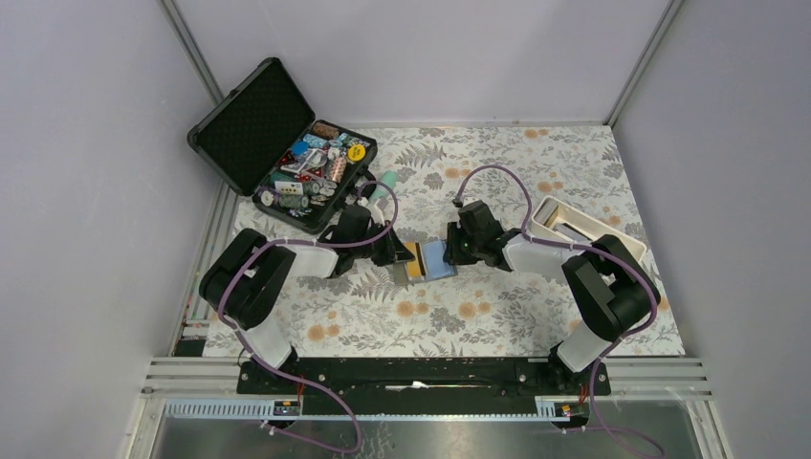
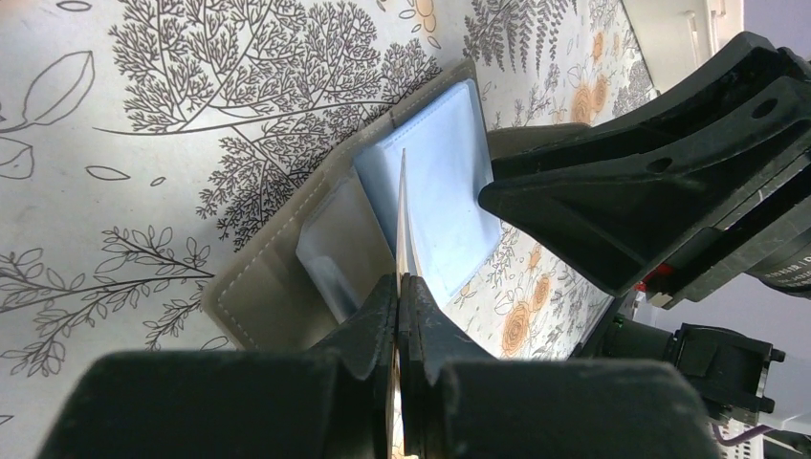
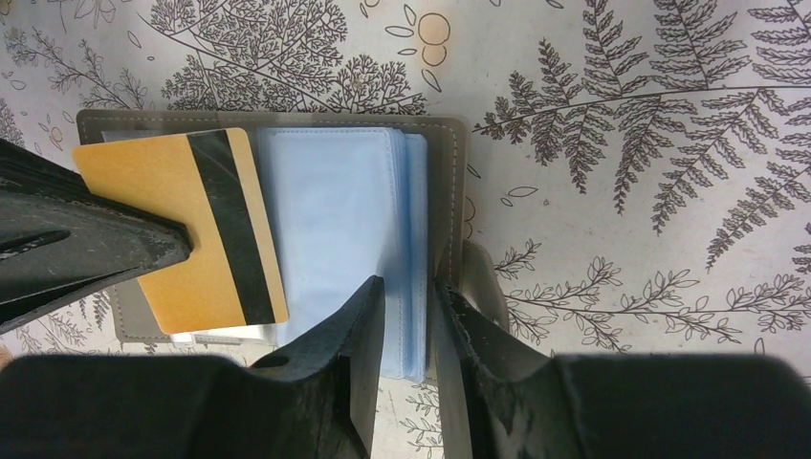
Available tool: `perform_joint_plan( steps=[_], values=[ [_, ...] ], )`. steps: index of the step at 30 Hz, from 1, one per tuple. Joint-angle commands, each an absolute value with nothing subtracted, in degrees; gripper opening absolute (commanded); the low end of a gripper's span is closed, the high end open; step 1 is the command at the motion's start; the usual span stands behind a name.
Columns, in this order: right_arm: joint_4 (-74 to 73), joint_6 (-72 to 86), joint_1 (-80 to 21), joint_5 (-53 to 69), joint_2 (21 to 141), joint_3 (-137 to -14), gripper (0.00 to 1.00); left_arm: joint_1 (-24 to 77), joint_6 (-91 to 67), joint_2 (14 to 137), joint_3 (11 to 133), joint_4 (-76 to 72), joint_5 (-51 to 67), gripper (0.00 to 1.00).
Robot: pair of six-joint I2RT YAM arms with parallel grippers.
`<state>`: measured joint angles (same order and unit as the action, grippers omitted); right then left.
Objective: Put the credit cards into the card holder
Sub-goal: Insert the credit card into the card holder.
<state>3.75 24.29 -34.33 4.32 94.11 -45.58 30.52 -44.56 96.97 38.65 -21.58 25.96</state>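
Observation:
The grey-brown card holder [image 1: 432, 260] lies open on the floral cloth in the middle, its pale blue sleeves [image 3: 335, 220] showing. My left gripper [image 2: 397, 287] is shut on an orange-yellow credit card [image 3: 182, 229] with a black stripe. The card is held over the holder's left half [image 2: 277, 277]. My right gripper [image 3: 409, 287] is part open at the holder's right edge, over the sleeve stack and the grey cover [image 3: 449, 191]. In the top view both grippers meet at the holder, left [image 1: 402, 253] and right [image 1: 457, 251]. Other cards are not in view.
A large black hard case [image 1: 277, 143] stands open at the back left, filled with small items. A mint-green tube [image 1: 381, 196] lies beside it. A white oblong tray [image 1: 574, 225] sits at the right. Grey walls close in the sides.

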Motion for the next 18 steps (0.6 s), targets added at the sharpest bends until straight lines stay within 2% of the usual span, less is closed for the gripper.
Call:
perform_joint_plan(
  steps=[1,18],
  values=[
    [3.34,24.78,-34.18,6.24,95.64,-46.32,0.3,29.94,-45.75,98.99,39.8,-24.78,27.8,0.0],
    [3.49,25.31,-34.13,6.15,96.42,-46.15,0.15,28.74,-57.39,99.02,32.73,-33.13,26.72,0.0]
  ],
)
